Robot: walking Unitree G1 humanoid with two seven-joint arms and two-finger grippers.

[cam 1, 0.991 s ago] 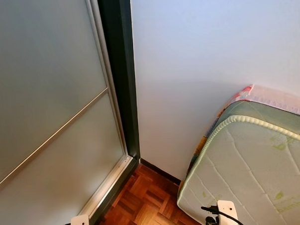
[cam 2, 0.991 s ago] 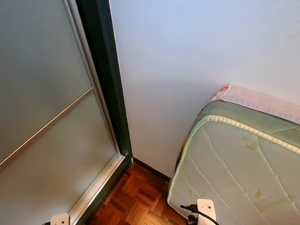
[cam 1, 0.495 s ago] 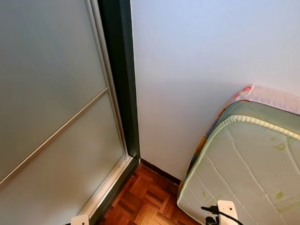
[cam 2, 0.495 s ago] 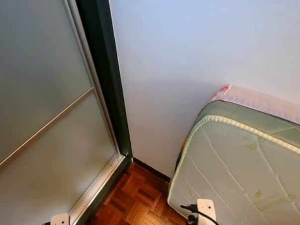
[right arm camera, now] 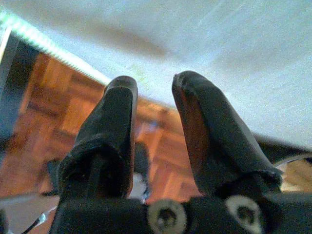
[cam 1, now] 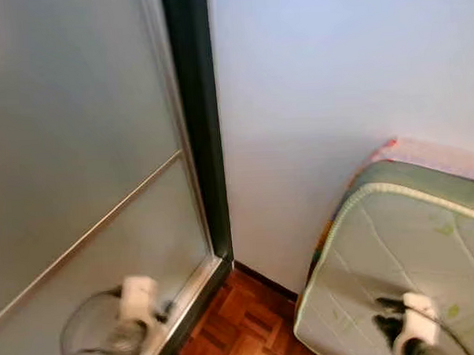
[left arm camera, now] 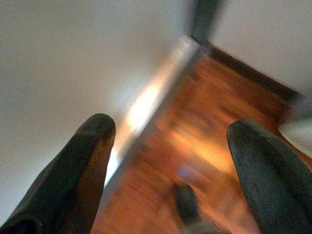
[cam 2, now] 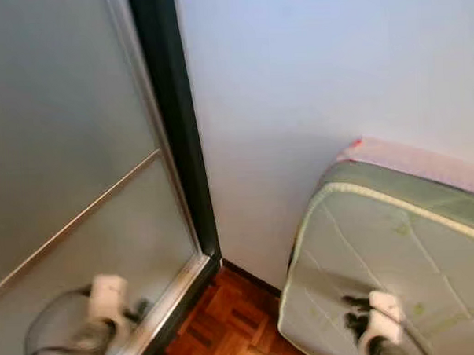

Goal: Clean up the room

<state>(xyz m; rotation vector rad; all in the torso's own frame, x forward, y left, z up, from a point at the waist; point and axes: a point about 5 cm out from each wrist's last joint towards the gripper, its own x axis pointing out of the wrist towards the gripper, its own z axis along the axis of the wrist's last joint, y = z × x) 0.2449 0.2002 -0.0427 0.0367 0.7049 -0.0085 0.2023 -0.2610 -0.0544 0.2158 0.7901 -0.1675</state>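
I face a room corner with a bare green-and-white quilted mattress (cam 1: 413, 240) leaning at the right, a pink patterned layer (cam 1: 436, 149) behind it. My left wrist (cam 1: 132, 304) is blurred in front of the frosted sliding door (cam 1: 71, 153). My right wrist (cam 1: 412, 323) is blurred over the mattress. In the left wrist view the left gripper (left arm camera: 170, 126) is open wide, empty, above the door rail (left arm camera: 146, 105) and parquet. The right gripper (right arm camera: 153, 80) has a narrow gap between its fingers, empty, with the mattress edge (right arm camera: 53, 48) beyond.
A dark door frame (cam 1: 199, 124) runs down to the parquet floor (cam 1: 243, 326). A white wall (cam 1: 335, 79) with a dark skirting board closes off the corner. The strip of floor between door and mattress is narrow.
Both wrists have risen higher into the eye views and are blurred by motion. The whole picture has shifted slightly, so the camera moved.
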